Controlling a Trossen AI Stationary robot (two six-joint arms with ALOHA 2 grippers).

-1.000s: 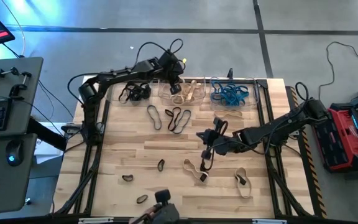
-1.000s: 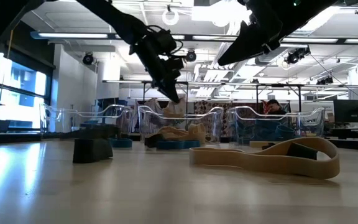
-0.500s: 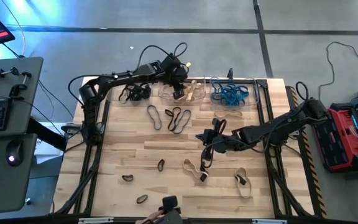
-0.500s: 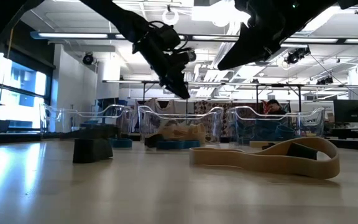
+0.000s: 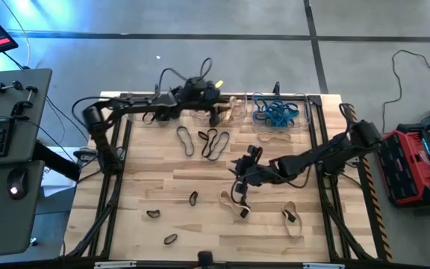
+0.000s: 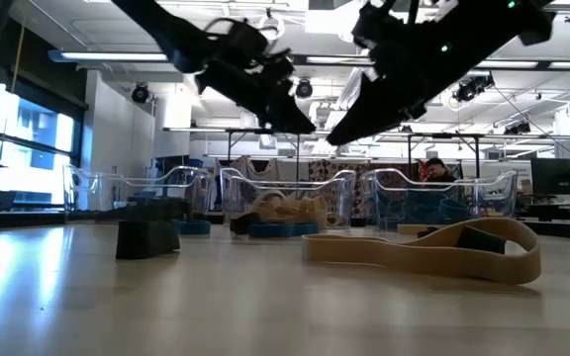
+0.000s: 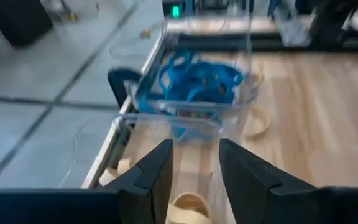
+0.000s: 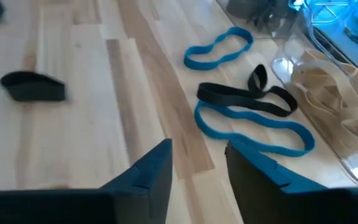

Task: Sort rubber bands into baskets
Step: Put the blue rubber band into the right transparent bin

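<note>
Three clear baskets in a row — black, tan and blue rubber bands inside. Left gripper and right gripper both gape, empty — no legible writing.

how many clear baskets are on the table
3, in a row along the table's far edge: the left basket holds black bands, the middle basket tan ones, under the left arm, and the right basket blue ones. None seems hidden.

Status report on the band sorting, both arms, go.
Left end effector open, empty, over the middle basket. Right end effector open, empty, above loose rubber bands on the table. Nothing in the way.
</note>
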